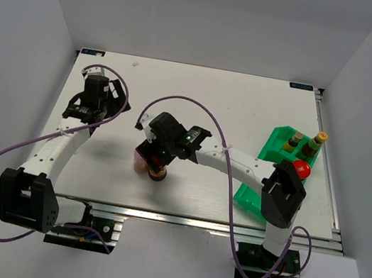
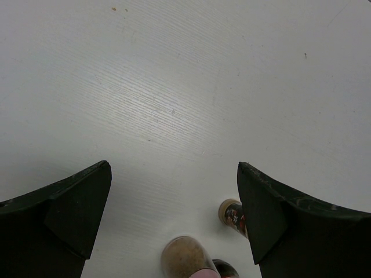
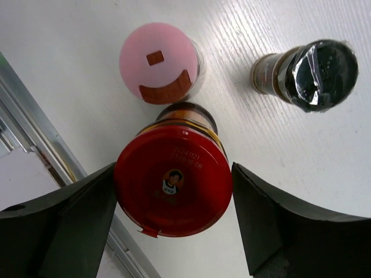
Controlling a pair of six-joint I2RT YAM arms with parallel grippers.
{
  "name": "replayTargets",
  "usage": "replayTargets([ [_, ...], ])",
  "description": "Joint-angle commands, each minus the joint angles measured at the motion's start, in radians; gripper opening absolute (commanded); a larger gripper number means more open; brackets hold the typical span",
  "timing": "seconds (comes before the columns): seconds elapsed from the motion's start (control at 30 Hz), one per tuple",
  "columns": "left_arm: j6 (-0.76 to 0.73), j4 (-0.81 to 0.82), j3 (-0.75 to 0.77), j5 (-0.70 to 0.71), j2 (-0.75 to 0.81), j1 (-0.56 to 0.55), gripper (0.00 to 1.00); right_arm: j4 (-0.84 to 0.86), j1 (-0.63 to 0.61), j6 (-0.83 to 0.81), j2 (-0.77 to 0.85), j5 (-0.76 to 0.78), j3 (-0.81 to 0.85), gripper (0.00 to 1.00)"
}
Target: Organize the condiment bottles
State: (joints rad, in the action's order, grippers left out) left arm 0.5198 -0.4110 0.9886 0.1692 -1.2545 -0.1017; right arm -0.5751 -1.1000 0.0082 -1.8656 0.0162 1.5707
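Observation:
In the right wrist view my right gripper (image 3: 174,174) is open, its jaws on either side of a dark jar with a red lid (image 3: 173,185) standing on the white table. The left finger (image 3: 64,226) is at the lid's edge and the right finger (image 3: 278,220) stands a little off it. A pink-capped jar (image 3: 161,69) and a grey shaker (image 3: 316,72) stand just beyond. My left gripper (image 2: 174,168) is open and empty over bare table. The second red-lidded jar (image 1: 301,168), the tan-capped brown bottle (image 1: 294,138) and the yellow-capped green bottle (image 1: 319,139) stand in the green bin (image 1: 272,143).
The green bin sits at the table's right edge, beside my right arm's base. A metal rail (image 3: 35,133) runs along the table's near edge close to the jars. The purple cable (image 1: 178,100) arcs over the table's middle.

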Motion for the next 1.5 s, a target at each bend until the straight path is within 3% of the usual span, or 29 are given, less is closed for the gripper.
replayTargets([
  [0.0, -0.007, -0.005, -0.013, 0.013, 0.041, 0.002, 0.98, 0.011, -0.008, 0.018, -0.015, -0.004, 0.049, 0.79],
  [0.3, -0.007, -0.005, -0.013, 0.01, 0.05, 0.002, 0.98, -0.014, -0.008, 0.067, 0.068, 0.059, 0.005, 0.38],
  [0.43, -0.009, -0.002, -0.016, 0.006, 0.055, 0.002, 0.98, -0.022, 0.008, 0.117, 0.207, 0.14, -0.066, 0.31],
  [0.53, -0.01, 0.0, -0.011, 0.003, 0.055, 0.002, 0.98, -0.026, 0.04, 0.176, 0.325, 0.198, -0.139, 0.28],
  [1.0, -0.012, 0.008, -0.001, -0.02, 0.024, 0.002, 0.98, -0.184, 0.465, 0.346, 0.759, 0.452, -0.317, 0.21],
  [1.1, -0.014, 0.009, -0.001, -0.02, 0.021, 0.002, 0.98, -0.215, 0.541, 0.375, 0.778, 0.514, -0.345, 0.21],
  [1.3, -0.02, 0.008, -0.002, -0.023, 0.021, 0.002, 0.98, -0.17, 0.742, 0.36, 0.755, 0.487, -0.397, 0.22],
  [1.47, -0.021, 0.008, -0.005, -0.02, 0.027, 0.002, 0.98, -0.149, 0.802, 0.358, 0.724, 0.487, -0.434, 0.22],
])
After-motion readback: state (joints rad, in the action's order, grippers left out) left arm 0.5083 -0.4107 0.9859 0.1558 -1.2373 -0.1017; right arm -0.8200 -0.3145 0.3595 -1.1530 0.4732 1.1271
